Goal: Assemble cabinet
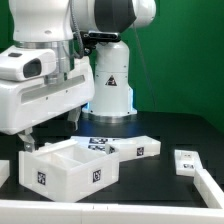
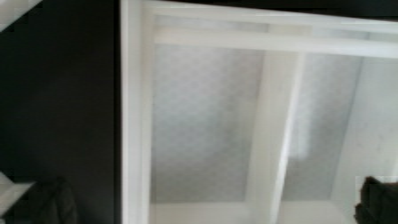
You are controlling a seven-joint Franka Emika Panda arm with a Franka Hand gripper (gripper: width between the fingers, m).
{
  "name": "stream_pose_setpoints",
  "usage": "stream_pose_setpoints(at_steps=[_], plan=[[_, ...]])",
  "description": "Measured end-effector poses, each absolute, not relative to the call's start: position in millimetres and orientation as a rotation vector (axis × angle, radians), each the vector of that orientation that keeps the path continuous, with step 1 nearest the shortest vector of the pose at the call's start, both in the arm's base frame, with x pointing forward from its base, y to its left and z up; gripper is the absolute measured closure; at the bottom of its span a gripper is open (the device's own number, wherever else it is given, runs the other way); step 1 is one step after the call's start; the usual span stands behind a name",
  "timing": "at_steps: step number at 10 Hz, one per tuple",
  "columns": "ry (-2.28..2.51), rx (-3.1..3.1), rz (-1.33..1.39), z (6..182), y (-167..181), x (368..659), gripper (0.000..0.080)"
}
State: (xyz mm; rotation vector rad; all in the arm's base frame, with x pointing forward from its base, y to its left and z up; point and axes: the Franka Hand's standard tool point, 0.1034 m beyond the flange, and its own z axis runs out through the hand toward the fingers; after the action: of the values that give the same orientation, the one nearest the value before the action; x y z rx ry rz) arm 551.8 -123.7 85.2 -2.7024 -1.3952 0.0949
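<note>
Gripper [image 2: 210,200] is hanging wide apart right over the cabinet box [image 1: 66,168], and nothing is sitting between its dark fingertips [image 2: 43,205]. One is showing over the black table [image 1: 175,135] outside a wall, the other over the box's inside. That box is resting on the table toward the exterior view's left, open side up, directly beneath the arm.

By my reading, this is the reach-for-the-body step: the hand is lining up on a wall and no grip is made yet. The next move, I'd say, is calling for a straight drop so the fingers are straddling that thin wall squarely, then a firm close. Off-centre, and the box is likely skating away.

Loose parts are waiting: a long block [image 1: 136,149] just behind the box, a small panel [image 1: 186,161] well off toward the exterior view's right, and the marker board [image 1: 100,143] lying flat just behind the box.

Everything is looking like hard matte white plastic, square-edged and thin-walled. Inner dividers are forming compartments, and black-and-white square tags are showing on outer faces. Those smooth sides are suggesting a slippery hold.
</note>
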Motion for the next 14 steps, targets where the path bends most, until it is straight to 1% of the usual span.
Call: stream_pose_setpoints(at_steps=[2,3,5,6,7,9,11,12,13,14], plan=[[-1.394,-2.703,0.096,84.5,-123.8,551.9,0.0003],[-1.394,-2.712,0.085,84.6,-124.3,557.9,0.0003],[-1.423,-2.720,0.050,81.7,-126.1,584.3,0.0003],[-1.421,-2.725,0.045,77.2,-129.5,592.4,0.0003],[-1.416,-2.725,0.049,70.9,-131.5,594.4,0.0003],[-1.409,-2.731,0.051,54.5,-131.9,590.4,0.0003],[-1.393,-2.732,0.054,44.5,-133.4,586.7,0.0003],[-1.395,-2.732,0.054,45.0,-133.2,587.2,0.0105],[-1.396,-2.732,0.054,44.9,-133.0,587.2,0.0242],[-1.395,-2.732,0.055,44.7,-133.3,587.0,0.0242]])
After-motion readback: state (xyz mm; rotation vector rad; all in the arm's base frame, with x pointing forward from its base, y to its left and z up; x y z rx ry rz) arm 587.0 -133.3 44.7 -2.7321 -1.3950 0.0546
